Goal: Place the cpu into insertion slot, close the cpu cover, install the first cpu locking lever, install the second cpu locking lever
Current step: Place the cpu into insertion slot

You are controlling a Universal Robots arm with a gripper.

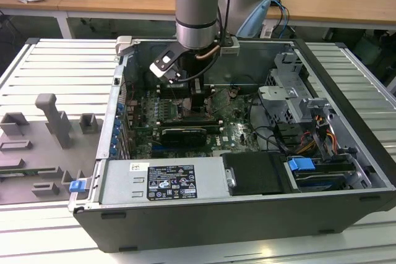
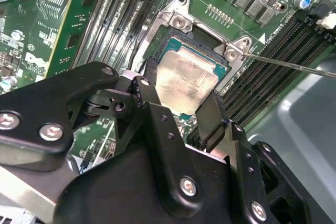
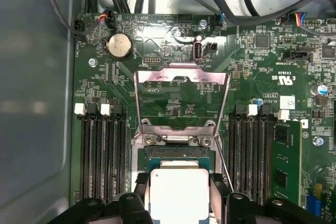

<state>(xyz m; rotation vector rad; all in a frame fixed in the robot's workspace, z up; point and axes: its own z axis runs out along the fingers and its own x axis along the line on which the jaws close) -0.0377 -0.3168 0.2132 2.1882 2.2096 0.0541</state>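
Pinching the cpu [image 2: 186, 80] by two opposite edges, the gripper [image 2: 181, 95] has its black fingers [image 2: 148, 85] closed against the chip, one on each side. In both wrist views the pale metal top of the cpu [image 3: 178, 195] faces up between the fingers. The chip is right over the insertion slot [image 3: 176, 153]. Part of the dark socket and its silvery rim shows beyond the far edge of the chip. Whether the chip already sits fully down in the socket cannot be told.

The cpu cover [image 3: 181, 76] is open. Its thin silvery frame is folded back from the slot and lies over the green motherboard [image 3: 252, 77], so the board is seen through the square window. A thin metal locking lever [image 2: 294, 65] runs away from one corner of the socket and is not latched; in the first wrist view a lever [image 3: 224, 163] goes along the side of the slot.

Long black memory slots [image 3: 100, 156] stand on both sides of the socket. A round coin battery [image 3: 119, 45] is on the board beyond the cover.

In the exterior view the arm [image 1: 197, 4] reaches straight down into the open computer case [image 1: 346, 122]. The case lies on a slatted table [image 1: 62, 60], with its power supply [image 1: 167, 180] at the near side. A grey fixture tray [image 1: 43, 146] is at the exterior view's left, apart from the case.
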